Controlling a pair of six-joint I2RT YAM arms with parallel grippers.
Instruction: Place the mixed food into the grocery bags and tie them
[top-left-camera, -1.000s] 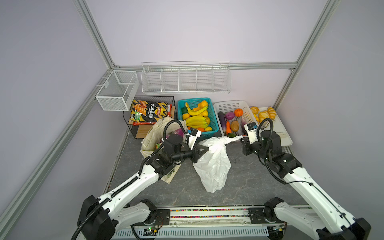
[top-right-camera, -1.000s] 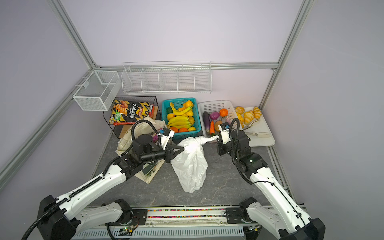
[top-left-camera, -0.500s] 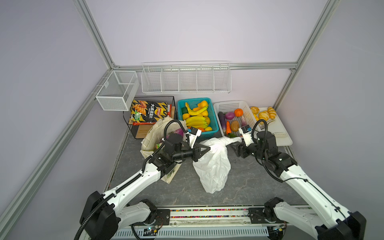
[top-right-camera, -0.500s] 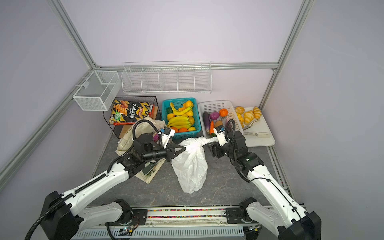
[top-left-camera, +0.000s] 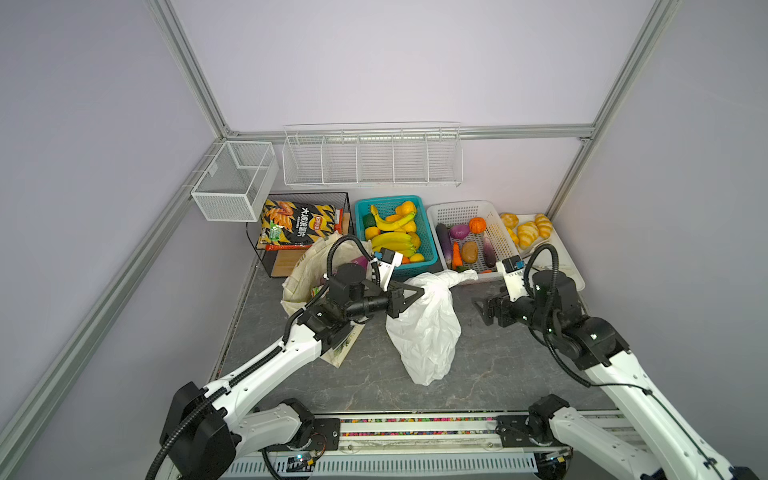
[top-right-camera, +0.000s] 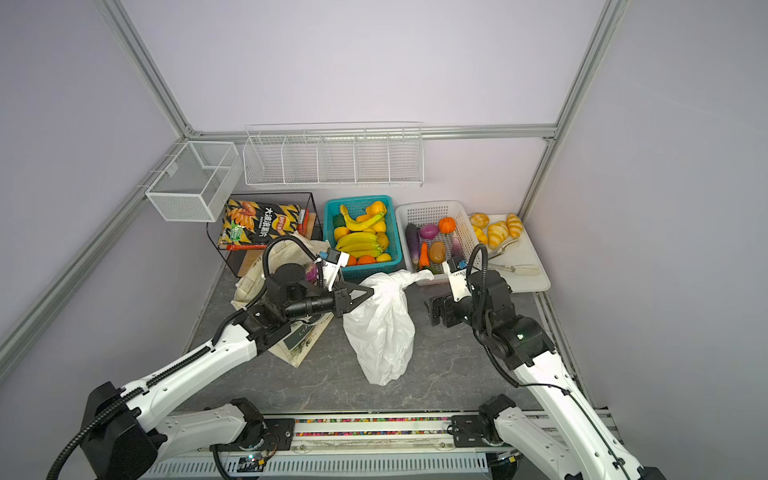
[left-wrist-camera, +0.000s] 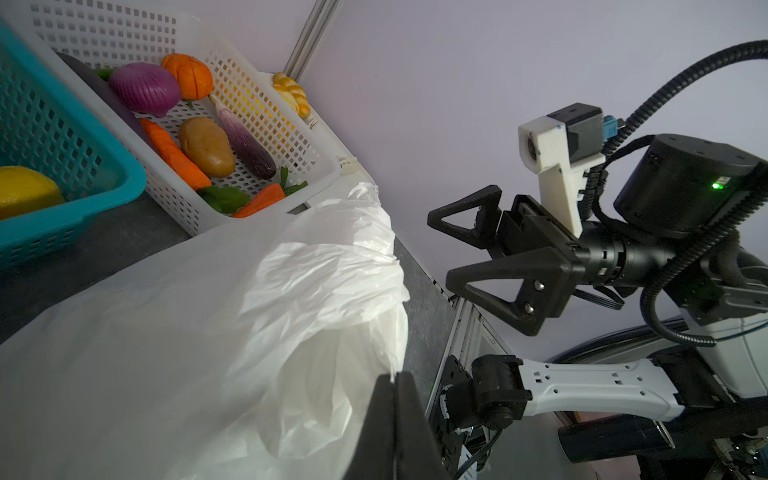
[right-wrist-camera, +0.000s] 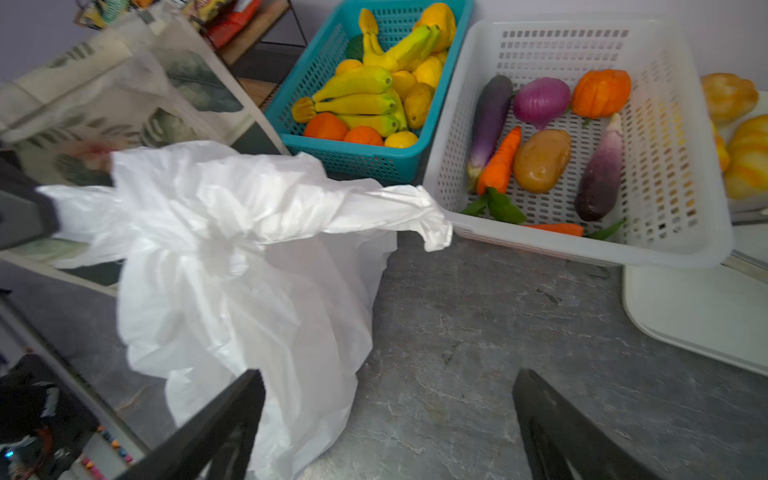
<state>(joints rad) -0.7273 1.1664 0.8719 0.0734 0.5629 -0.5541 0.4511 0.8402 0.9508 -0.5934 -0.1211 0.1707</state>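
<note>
My left gripper (top-left-camera: 419, 292) is pinched shut on the gathered neck of the white plastic bag (top-left-camera: 424, 332), whose body hangs in the air below its tips. The bag's free handle (top-left-camera: 459, 277) stretches lengthwise toward my right gripper (top-left-camera: 482, 309). That one gapes wide and empty, the handle end ahead of it but apart. I judge the right arm nearer.

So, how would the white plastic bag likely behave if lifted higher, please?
Probably floppy: the white plastic bag is thin, crumpled and hanging. Likely light and slippery: its glossy film bunches where the left pincer pinches it.
</note>
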